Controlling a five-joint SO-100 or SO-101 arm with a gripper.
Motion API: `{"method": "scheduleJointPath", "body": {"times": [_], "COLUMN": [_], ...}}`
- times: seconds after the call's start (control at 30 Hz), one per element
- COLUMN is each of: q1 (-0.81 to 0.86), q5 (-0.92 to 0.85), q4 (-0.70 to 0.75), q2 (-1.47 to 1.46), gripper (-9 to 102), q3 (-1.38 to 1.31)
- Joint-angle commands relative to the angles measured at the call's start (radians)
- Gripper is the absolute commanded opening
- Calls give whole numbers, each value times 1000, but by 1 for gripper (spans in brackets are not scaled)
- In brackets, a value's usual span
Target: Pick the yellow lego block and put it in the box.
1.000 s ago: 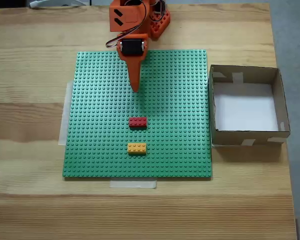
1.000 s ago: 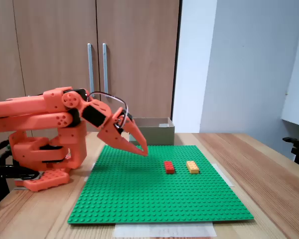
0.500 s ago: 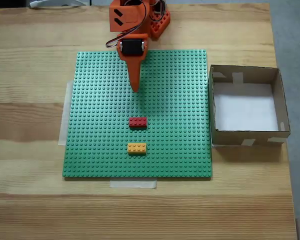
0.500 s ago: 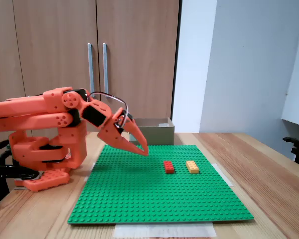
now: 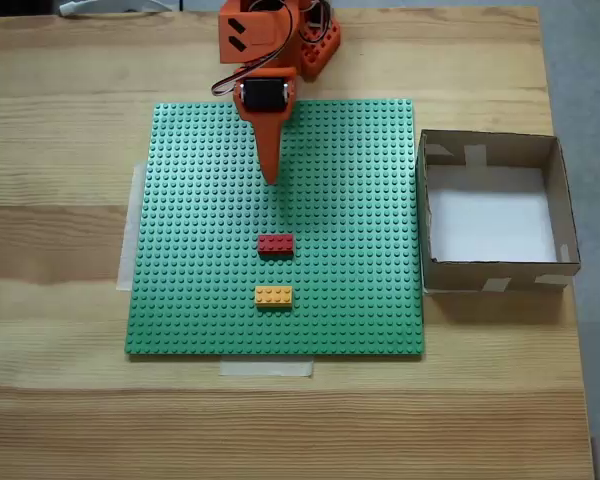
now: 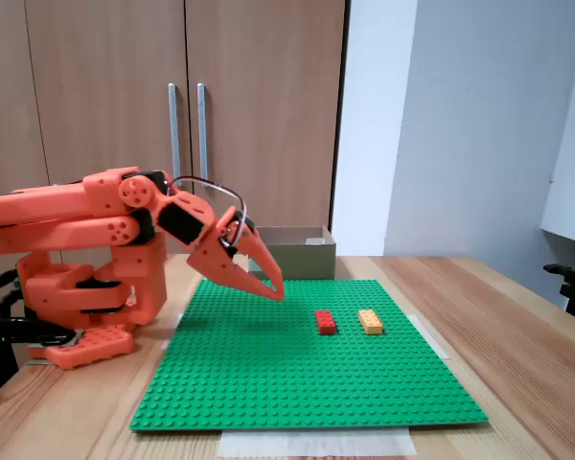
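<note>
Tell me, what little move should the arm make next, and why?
Probably reach out past the red brick toward the yellow lego block. The gripper hangs over the green baseplate, jaws together, short of both bricks and holding nothing.

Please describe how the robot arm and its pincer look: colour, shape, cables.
The arm is bright orange plastic in blocky segments, with black motor units set into the joints. Thin red, black and white cables loop over the wrist. The pincer is orange too, long and tapering to a narrow point. The base is orange.
</note>
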Motion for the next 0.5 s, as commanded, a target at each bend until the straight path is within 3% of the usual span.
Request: {"method": "scheduleJointPath", "body": {"times": [0.0, 0.47], "q1": [-6, -40], "q5": [-3, -12], "q4": [3, 38], "q2": [8, -18], "gripper": [-1, 2], "q3": [9, -38]}}
